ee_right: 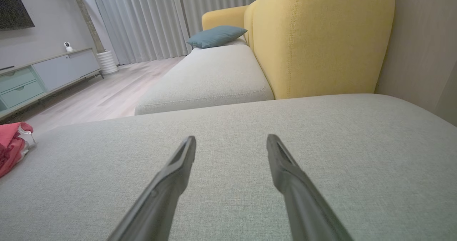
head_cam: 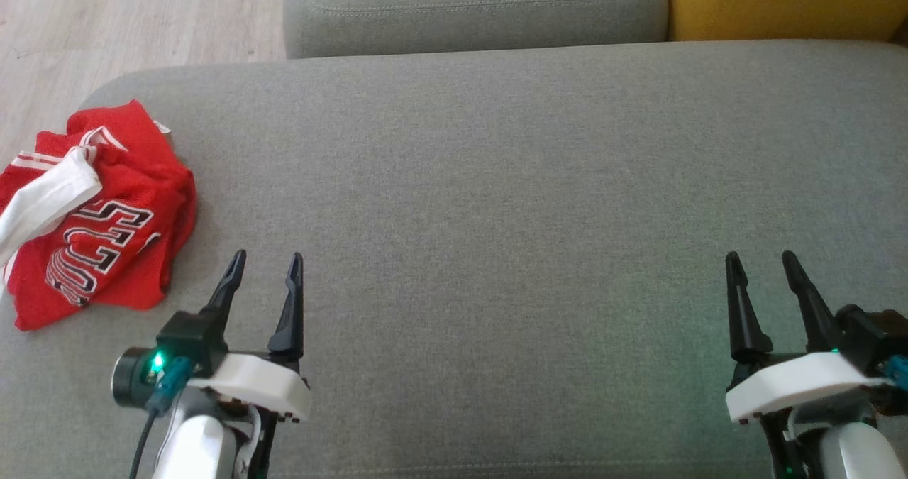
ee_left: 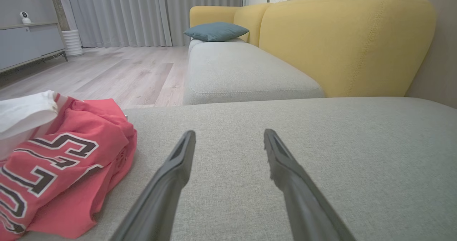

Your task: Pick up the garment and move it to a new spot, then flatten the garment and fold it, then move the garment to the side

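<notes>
Red jersey [head_cam: 92, 209] lies crumpled in a heap, white trim and block lettering up, at the left end of the grey sofa seat [head_cam: 511, 181], close to its edge. Left claw [head_cam: 268, 255] hangs just beside it, fingers apart, nothing between them. Right claw [head_cam: 760, 255] is well apart at the other end, fingers spread too. The left wrist view brings in a yellow backrest [ee_left: 342, 44] and a blue cushion [ee_left: 216, 31]. The right wrist view adds a low cabinet [ee_right: 46, 73] with a small white camera [ee_right: 66, 46] on top.
</notes>
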Motion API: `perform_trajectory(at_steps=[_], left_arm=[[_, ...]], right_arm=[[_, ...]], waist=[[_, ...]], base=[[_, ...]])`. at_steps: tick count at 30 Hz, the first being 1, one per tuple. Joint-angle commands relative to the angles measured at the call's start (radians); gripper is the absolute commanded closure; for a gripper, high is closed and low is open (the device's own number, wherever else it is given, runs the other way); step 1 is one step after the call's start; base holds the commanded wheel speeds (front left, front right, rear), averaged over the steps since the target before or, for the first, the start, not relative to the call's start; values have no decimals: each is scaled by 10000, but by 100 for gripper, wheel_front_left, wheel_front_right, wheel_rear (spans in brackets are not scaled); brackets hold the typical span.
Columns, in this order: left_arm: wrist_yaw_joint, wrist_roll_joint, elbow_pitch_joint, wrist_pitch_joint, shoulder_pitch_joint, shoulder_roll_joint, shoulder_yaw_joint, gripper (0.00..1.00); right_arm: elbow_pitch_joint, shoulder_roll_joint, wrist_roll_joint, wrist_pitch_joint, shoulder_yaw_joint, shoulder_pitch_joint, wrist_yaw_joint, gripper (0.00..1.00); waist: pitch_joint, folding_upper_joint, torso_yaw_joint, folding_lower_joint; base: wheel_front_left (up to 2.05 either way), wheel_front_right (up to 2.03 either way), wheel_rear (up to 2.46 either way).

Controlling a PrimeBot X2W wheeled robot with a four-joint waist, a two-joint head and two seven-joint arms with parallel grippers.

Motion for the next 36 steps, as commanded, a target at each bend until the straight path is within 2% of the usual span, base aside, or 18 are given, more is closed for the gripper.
perform_trajectory(at_steps=[1, 8, 12, 18, 29, 36], left_arm=[[7, -2, -256, -124, -370, 39, 419, 0], [1, 43, -190, -124, -410, 2, 467, 0], [17, 71, -150, -124, -534, -18, 518, 0], [52, 70, -127, -124, -688, -20, 675, 0], [167, 1, -306, -124, -658, -7, 1175, 0], [187, -50, -453, -124, -366, 2, 1553, 0]], right_arm=[[-318, -12, 36, -112, 176, -228, -7, 0], [-343, 4, -21, -140, 180, -229, -7, 0], [-499, -32, -64, -145, 257, -248, -7, 0], [-856, -182, -96, -61, 651, -350, -7, 0], [-1600, -231, -83, 213, 1247, -295, -7, 0], [-1783, -210, -98, 281, 1336, -275, -7, 0]], waist=[[5, 0, -3, 0], [34, 0, 62, 0], [58, 0, 341, 0], [80, 0, 1099, 0], [212, 0, 2921, 0], [233, 0, 3538, 0]], base=[[0, 0, 0], [0, 0, 0], [0, 0, 0], [0, 0, 0], [0, 0, 0], [0, 0, 0]])
